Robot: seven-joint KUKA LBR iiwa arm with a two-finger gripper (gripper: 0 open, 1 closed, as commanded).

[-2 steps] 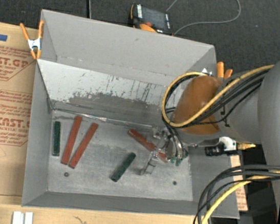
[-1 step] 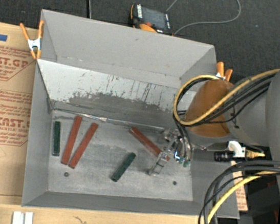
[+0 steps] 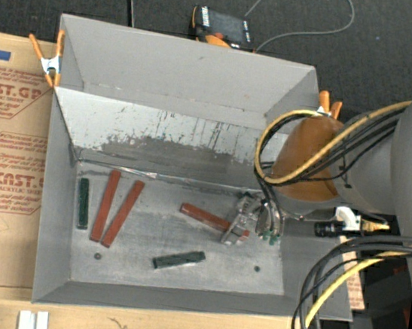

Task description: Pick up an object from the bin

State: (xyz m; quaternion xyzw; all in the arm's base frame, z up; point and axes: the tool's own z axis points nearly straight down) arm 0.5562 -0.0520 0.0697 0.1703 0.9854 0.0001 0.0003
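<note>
At nine o'clock in the bin (image 3: 184, 104) you have a dark green stick (image 3: 82, 203), with two red sticks (image 3: 106, 205) just beside it. Another green stick (image 3: 179, 259) lies toward six. Toward three lies a lone red stick (image 3: 203, 215). The gripper (image 3: 237, 229) is at its right end, and you cannot tell whether the jaws are spread or pinching.

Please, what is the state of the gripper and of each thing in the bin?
gripper: low in the bin, at the middle red bar's right end.
middle red bar: lying flat.
left red bars: flat, side by side.
left green bar: flat, beside them.
front green bar: flat, apart.
</note>
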